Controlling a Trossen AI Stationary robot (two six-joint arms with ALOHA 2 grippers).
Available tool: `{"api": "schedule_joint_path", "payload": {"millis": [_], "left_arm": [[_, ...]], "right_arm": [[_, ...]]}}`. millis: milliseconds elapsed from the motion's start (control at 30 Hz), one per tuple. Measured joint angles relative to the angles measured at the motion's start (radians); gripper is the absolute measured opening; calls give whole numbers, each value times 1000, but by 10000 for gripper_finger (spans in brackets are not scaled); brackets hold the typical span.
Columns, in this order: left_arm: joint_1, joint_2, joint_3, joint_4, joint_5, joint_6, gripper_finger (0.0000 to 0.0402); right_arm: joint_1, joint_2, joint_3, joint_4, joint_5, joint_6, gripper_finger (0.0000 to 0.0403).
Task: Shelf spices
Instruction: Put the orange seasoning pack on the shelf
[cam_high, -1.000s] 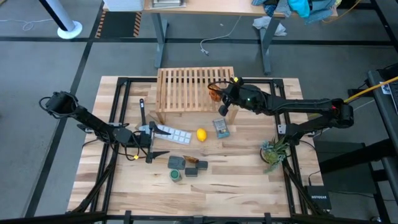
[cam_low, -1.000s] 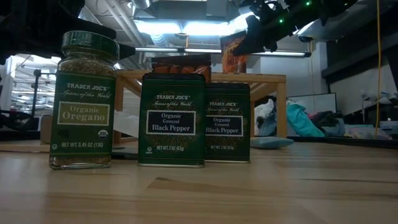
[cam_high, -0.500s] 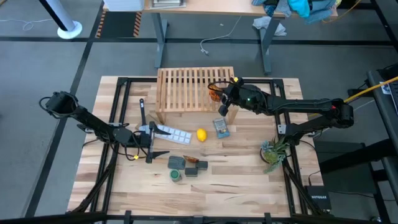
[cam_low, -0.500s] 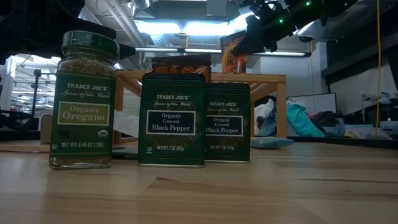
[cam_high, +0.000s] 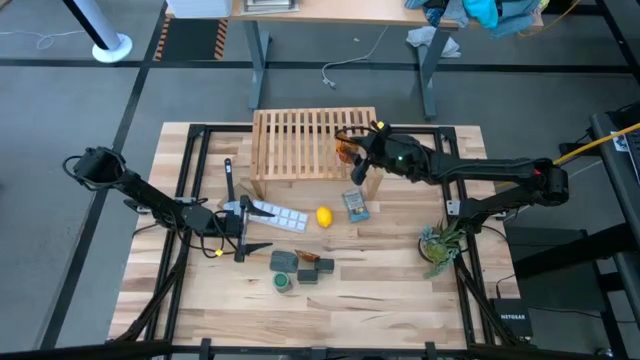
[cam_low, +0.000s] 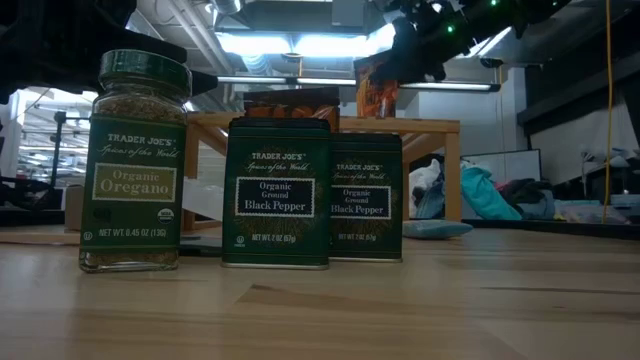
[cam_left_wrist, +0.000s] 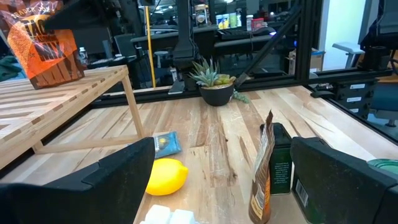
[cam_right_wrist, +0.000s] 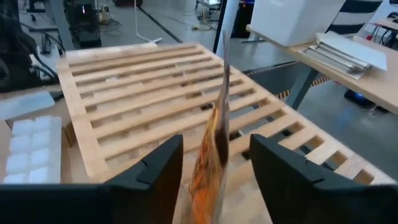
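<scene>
Right gripper (cam_high: 352, 150): we see it opening around an orange packet (cam_high: 343, 149), upper middle of the high view.
Shelf (cam_high: 300, 140): directly under and left of that packet, its long axis running left to right.
Packet look: shiny, orange-brown, standing upright and thin edge-on.
Nearer arm: the right, we judge.
Left gripper (cam_high: 236, 222): waits left of centre, fingers spread, empty.
Other spices: oregano jar (cam_low: 134, 160) and two pepper boxes (cam_low: 276, 193) lower centre.
</scene>
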Motion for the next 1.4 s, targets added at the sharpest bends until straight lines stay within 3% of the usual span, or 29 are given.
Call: {"api": "schedule_joint_path", "payload": {"millis": [200, 467, 533, 700, 800, 900, 1100, 1233, 1400], "left_arm": [[0, 0, 0, 0, 0, 2, 368], [0, 0, 0, -1, 0, 2, 368], [0, 0, 0, -1, 0, 2, 368], [0, 0, 0, -1, 0, 2, 368], [0, 0, 0, 0, 0, 3, 368], [0, 0, 0, 0, 1, 1, 368], [0, -1, 0, -8, 1, -1, 368], [0, -1, 0, -9, 0, -2, 368], [0, -1, 0, -8, 0, -12, 368]], "right_arm": [[1, 0, 106, -57, 0, 30, 205], [1, 0, 348, -405, -12, 106, 205], [1, 0, 401, -486, -67, 178, 205], [57, -1, 432, -564, -358, 308, 205], [183, 13, 431, -575, -389, 341, 205], [342, 34, 431, -574, -273, 344, 205], [644, 99, 431, -580, 86, 384, 205], [773, 179, 431, -578, 274, 424, 205], [844, 323, 431, -574, 453, 447, 205]]}}
